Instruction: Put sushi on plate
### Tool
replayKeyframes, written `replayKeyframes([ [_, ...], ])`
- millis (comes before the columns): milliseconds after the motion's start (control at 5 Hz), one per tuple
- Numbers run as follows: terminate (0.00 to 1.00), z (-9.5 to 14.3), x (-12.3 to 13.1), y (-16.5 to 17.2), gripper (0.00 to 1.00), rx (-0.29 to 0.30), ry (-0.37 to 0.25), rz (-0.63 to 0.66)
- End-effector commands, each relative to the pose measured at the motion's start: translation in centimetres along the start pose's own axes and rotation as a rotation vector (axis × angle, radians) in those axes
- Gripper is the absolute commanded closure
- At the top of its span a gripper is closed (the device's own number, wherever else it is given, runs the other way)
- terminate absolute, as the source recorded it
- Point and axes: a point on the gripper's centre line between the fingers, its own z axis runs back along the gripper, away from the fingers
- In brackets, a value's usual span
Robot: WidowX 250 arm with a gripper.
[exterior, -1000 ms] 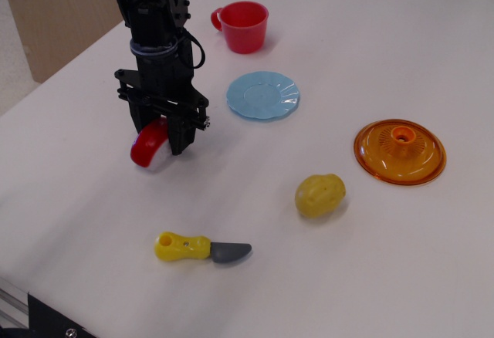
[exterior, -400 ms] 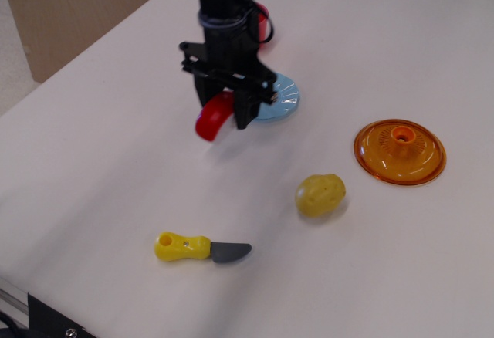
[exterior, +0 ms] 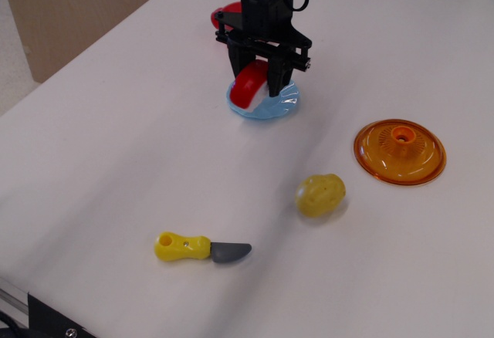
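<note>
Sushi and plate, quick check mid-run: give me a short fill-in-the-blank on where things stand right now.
1. The gripper is shut on the ____.
2. The sushi hangs over the light ____ plate.
3. The lemon-like toy sits nearer to the orange disc than to the toy ____.
4. Behind the arm, the partly hidden cup is ____ in colour.

Missing words: sushi; blue; knife; red

A robot lab: toy kitchenware on a plain white table (exterior: 116,160).
</note>
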Motion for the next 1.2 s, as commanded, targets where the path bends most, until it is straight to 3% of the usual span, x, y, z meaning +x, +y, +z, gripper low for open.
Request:
replayKeyframes([
  [0,0.00,0.5,2.0,0.7,1.00,0.011,-0.035,0.021],
  [200,0.00,0.9,2.1,0.8,0.00,0.015,-0.061,0.054],
  [400,0.00,1.4,1.8,1.1,0.00,0.014,-0.057,0.087],
  [600,0.00,3.6,0.7,0.9,0.00,0.042,-0.074,0.110],
  [800,0.00,5.4,-1.7,0.1,0.00,0.023,-0.051,0.110],
  [1000,0.00,5.4,-1.7,0.1,0.00,0.023,-0.051,0.110],
])
